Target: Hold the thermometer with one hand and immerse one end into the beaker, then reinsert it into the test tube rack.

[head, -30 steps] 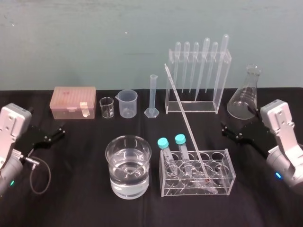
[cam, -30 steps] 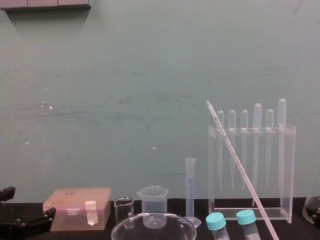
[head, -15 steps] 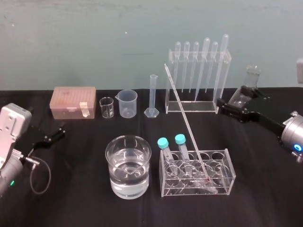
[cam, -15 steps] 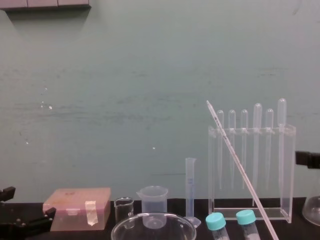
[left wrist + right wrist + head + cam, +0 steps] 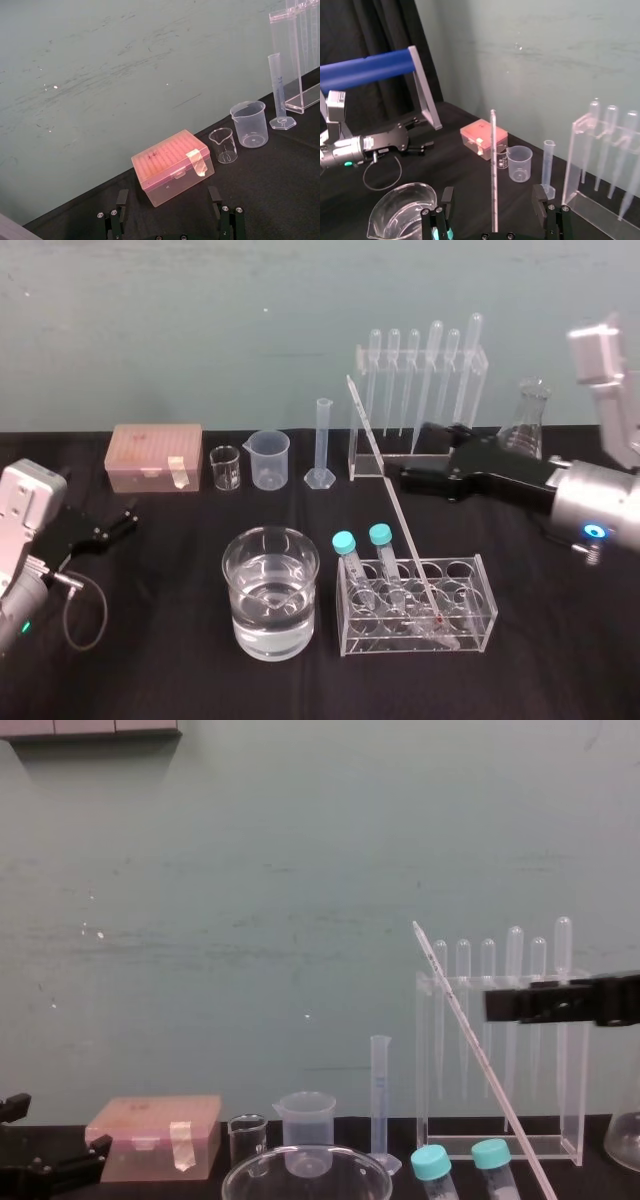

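Thermometer, head view: very long, thin, clear glass rod [image 5: 372, 438], pinkish-white, with a red spot at its foot.
Thermometer axis, head view: the foot sits in a near-right hole of the low clear test tube rack [image 5: 475, 630]. The rod slants up, back and to the left, and its top end lies in front of the pipette stand [image 5: 467, 410].
Rack, head view: on the black table [image 5: 160, 640], just right of the water-filled beaker [image 5: 245, 625], with two blue-capped tubes [image 5: 345, 545] in its left holes.
Right gripper, head view: extended in from the right above the table, with its tip [image 5: 408, 478] just right of the rod's middle stretch.
Left gripper, head view: low at the table's left side [image 5: 112, 524], well apart from the rack.
Left wrist view: fingers spread and holding nothing, with a pink box [image 5: 172, 167] beyond them.
Right wrist view: the rod [image 5: 493, 165] stands upright between two spread fingers [image 5: 446, 197] and touches neither; fine scale marks show on it.
Chest view: the rod [image 5: 481, 1055] rises from lower right to upper left across the stand. The right gripper's dark tip lies just right of it, near the stand's top bar.
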Tool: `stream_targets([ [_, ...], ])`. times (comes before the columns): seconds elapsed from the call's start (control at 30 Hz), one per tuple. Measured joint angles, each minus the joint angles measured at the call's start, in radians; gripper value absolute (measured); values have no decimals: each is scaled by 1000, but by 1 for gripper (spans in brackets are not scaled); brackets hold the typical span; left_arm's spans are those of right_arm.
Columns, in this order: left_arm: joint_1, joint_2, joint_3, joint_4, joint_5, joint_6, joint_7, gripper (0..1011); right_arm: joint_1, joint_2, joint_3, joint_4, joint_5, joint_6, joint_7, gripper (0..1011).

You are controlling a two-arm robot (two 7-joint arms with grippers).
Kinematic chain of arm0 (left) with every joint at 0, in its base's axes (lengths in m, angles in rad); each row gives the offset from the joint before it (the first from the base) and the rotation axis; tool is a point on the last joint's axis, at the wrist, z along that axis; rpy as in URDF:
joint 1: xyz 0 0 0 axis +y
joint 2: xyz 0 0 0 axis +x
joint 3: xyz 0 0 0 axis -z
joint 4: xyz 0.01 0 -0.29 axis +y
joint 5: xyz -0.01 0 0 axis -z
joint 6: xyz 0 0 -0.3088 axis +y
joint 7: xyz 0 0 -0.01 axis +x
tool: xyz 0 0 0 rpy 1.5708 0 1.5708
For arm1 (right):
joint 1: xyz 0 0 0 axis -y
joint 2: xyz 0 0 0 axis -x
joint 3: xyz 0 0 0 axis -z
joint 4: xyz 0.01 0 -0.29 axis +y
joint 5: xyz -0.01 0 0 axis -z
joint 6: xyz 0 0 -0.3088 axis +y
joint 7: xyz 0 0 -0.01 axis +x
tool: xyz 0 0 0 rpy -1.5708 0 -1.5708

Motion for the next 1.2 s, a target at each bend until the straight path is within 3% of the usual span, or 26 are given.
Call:
stream_targets([
  [0.23, 0, 0, 0, 0, 0, 0, 0, 1008, 97, -64, -84, 61, -49, 26, -34, 1003],
  [0.57, 0, 0, 0, 0, 0, 0, 0, 1008, 180, -126, -146, 123, -100, 71, -76, 1003],
  [1.03, 0, 0, 0, 0, 0, 0, 0, 1008, 195, -137, -156, 132, -120, 83, -91, 998],
  [1.2, 0, 0, 0, 0, 0, 0, 0, 1008, 194, -137, -155, 131, -118, 82, -90, 885],
])
